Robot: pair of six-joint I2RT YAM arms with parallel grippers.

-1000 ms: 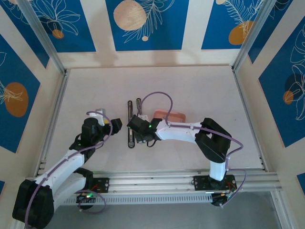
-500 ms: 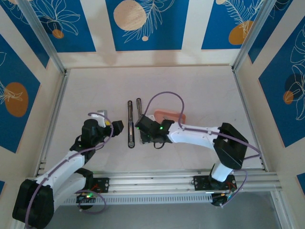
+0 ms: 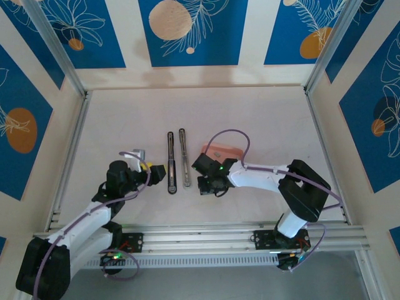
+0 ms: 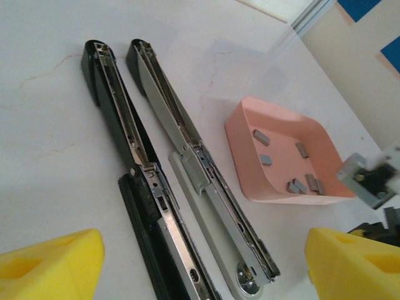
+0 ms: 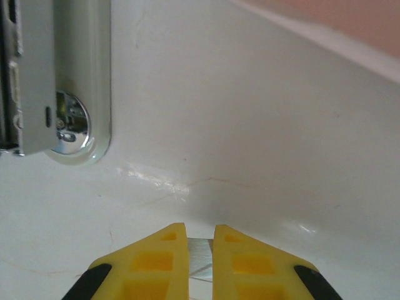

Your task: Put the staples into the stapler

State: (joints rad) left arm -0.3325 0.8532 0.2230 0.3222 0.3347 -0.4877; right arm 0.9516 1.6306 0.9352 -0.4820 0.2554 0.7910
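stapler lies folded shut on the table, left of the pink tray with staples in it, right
No, not shut: the left wrist view shows two staplers opened flat, side by side on the table, left of the pink tray with staples in it.

Left arm: rises from its base at the near left, elbow bent, forearm reaching forward and to the right.
Left gripper (image 3: 157,172): points toward the centre, jaws spread wide, nothing held between them.
Left fingers (image 4: 53,262): yellow pads, one at each lower corner of the wrist view, well apart.
Right arm: rises from its base at the near right, elbow folded at the right, white forearm stretched left toward the centre.
Right gripper (image 3: 205,185): tilted downward, jaws almost closed.
Right fingers (image 5: 165,250): yellow pads with a narrow gap, clamped on a thin grey staple strip (image 5: 200,253).
Cables: a purple cable arches over each wrist.
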